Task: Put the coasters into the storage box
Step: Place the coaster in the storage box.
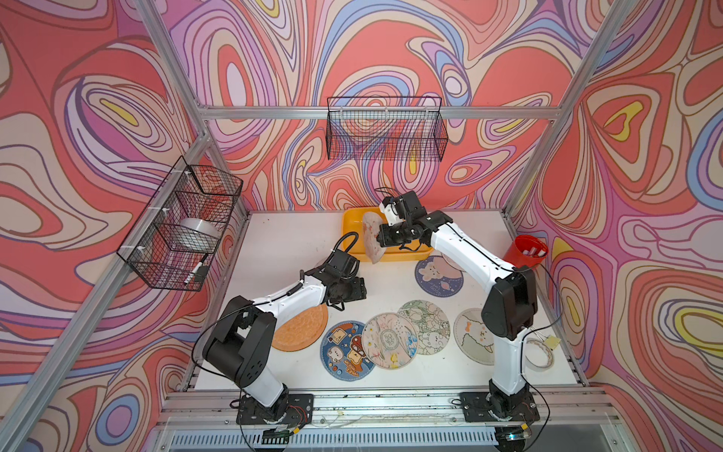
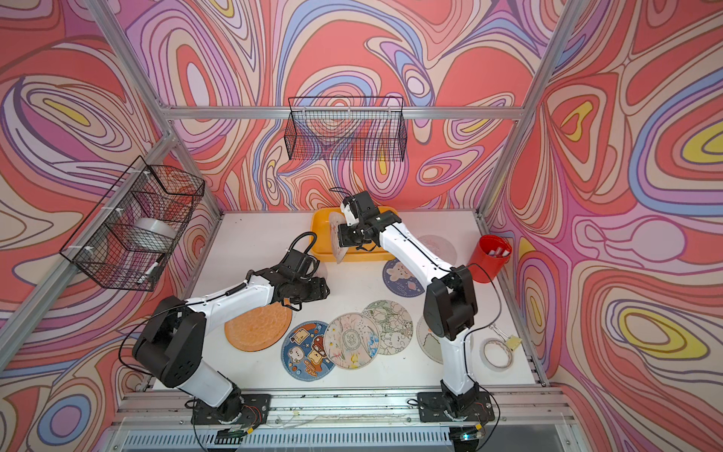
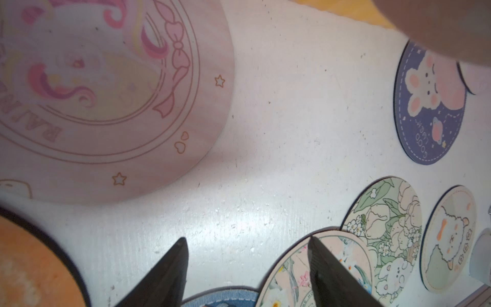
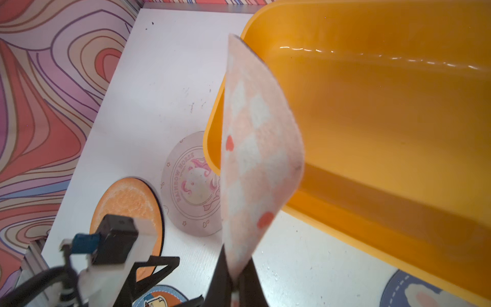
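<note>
The right gripper (image 4: 233,281) pinches a thin round pink-checked coaster (image 4: 255,148) on edge at the rim of the shallow yellow plastic storage box (image 4: 372,111), so next it should probably move inward and let go, while the left gripper (image 3: 247,244) hangs spread and empty.

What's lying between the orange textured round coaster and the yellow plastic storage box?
A pale pink round coaster printed Rainbow Horse lies flat between them, shown in the right wrist view.
</note>
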